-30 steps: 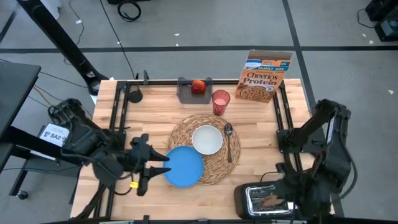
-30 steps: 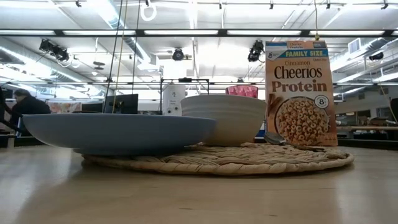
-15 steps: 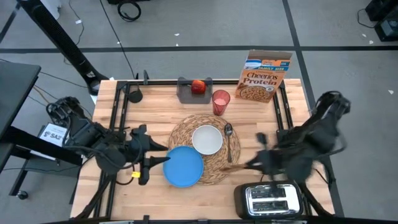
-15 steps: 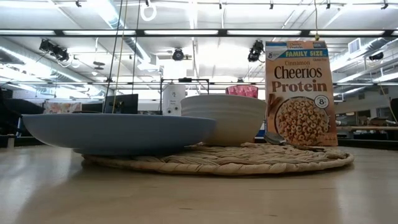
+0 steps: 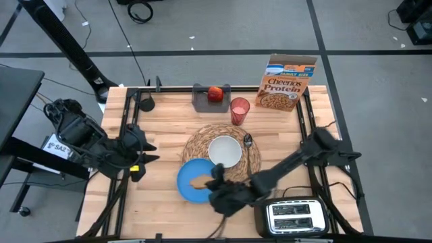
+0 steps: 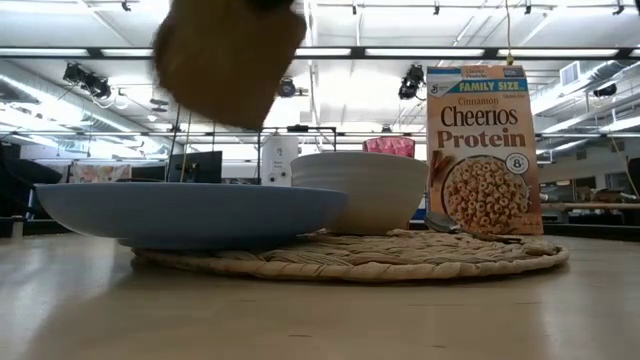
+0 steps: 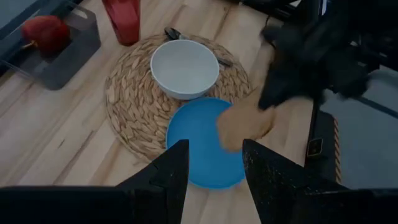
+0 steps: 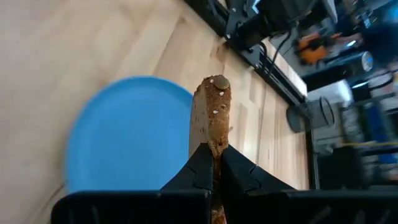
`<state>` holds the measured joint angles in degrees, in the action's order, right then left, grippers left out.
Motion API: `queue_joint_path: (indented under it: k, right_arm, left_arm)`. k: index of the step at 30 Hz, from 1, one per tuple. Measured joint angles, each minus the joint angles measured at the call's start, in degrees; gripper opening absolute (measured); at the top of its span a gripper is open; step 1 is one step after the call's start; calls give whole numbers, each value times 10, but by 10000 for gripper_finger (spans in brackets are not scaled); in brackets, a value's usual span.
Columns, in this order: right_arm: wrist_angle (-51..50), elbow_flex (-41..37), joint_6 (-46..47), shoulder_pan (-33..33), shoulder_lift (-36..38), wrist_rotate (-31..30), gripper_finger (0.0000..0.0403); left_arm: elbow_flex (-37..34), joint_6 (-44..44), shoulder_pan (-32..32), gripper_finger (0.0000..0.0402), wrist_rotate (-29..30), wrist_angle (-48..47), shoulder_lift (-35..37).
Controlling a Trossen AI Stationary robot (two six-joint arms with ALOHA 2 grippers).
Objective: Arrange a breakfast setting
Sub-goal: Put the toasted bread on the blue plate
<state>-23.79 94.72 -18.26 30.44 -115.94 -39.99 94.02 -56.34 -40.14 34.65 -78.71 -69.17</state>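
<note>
My right gripper (image 5: pixel 212 185) is shut on a brown toast slice (image 5: pixel 198 181) over the blue plate (image 5: pixel 189 190). The toast also shows in the low view (image 6: pixel 228 55). The plate lies with its far right rim on the round woven placemat (image 5: pixel 199 143). The white bowl (image 5: pixel 225 151) and the metal spoon (image 5: pixel 248 152) lie on the mat. The red cup (image 5: pixel 239 111), the Cheerios box (image 5: pixel 287 82) and the red apple (image 5: pixel 214 93) stand farther back. My left gripper (image 7: pixel 214 171) is open and empty at the table's left, left of the plate. My right gripper pinches the toast's two flat faces between its two fingers, at the slice's end nearest the wrist (image 8: pixel 212 147). The arm reaches in from the table's right. The slice sticks out beyond the fingertips, lifted clear above the blue plate (image 8: pixel 124 140).
The apple sits in a grey tray (image 5: pixel 202 100) at the far edge. A black-and-silver toaster (image 5: pixel 297 217) stands at the near right corner, right under my right arm. Black frame rails (image 5: pixel 128 128) run along both table sides. Bare wood lies left of the plate.
My right gripper has swung from the toaster toward the table's left, carrying the toast slice out over the blue plate. My left gripper has drawn back from the plate toward the table's left edge. The plate and the other things have stayed put.
</note>
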Motion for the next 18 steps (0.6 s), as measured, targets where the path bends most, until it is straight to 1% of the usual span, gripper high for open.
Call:
queue_joint_path:
  k: [4, 6, 8, 14, 18]
  right_arm:
    - [70, 0, -88, -19, -57, -33, 14]
    - [89, 0, -122, -25, -75, -32, 14]
    - [96, 0, -144, -30, -89, -19, 14]
    - [103, 0, -158, -40, -115, 10, 22]
    - [85, 0, -139, -43, -114, 43, 41]
  left_arm:
    - [0, 4, 0, 155, 0, -6, -1]
    - [0, 6, 0, 155, 0, -11, -2]
    - [0, 14, 0, 155, 0, -12, -2]
    - [0, 40, 0, 155, -1, -13, -2]
    - [0, 45, 0, 155, -1, -13, -2]
